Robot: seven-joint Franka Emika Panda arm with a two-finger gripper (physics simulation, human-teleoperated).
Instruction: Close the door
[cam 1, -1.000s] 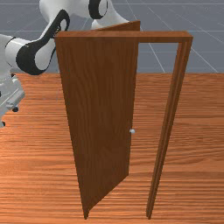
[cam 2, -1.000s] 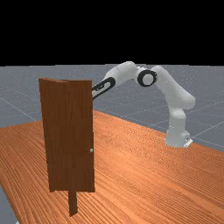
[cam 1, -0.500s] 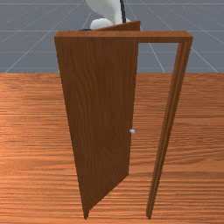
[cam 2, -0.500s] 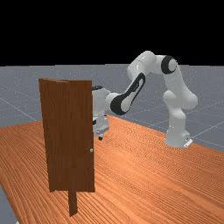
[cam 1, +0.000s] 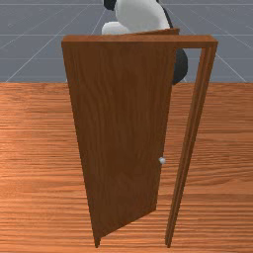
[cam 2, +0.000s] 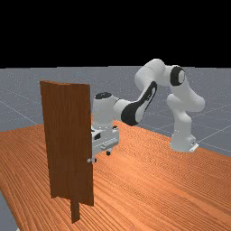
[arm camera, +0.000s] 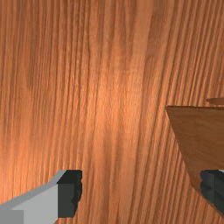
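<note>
Door (cam 1: 121, 128), ajar in its door frame (cam 1: 141, 42): in the front view, the hinged side lay along the frame's left post, and the free side stood short of the right post (cam 1: 188, 138), with a narrow opening between. The free side slanted back from the frame, toward the table's far edge, and the upper free corner projected behind the crossbar. A small whitish knob (cam 1: 162, 160) sat at the free side, below mid-height.

The far view showed the door upright near the table's edge on that view's left, its face angled and the knob close beside the gripper (cam 2: 101, 156). The gripper hung low, on the side of the door toward the arm's base. Its jaws were wide apart, with nothing clamped between them. In the wrist view, one of the fingers (arm camera: 70, 192) was seen against bare wood of the table (arm camera: 113, 87), the other against the door; whether the latter touched it could not be told.

The arm (cam 2: 144, 76) arched over from its base (cam 2: 182, 142), set near the table's far edge at the far view's right. In the front view, its white and black links appeared behind the crossbar and in the opening.
</note>
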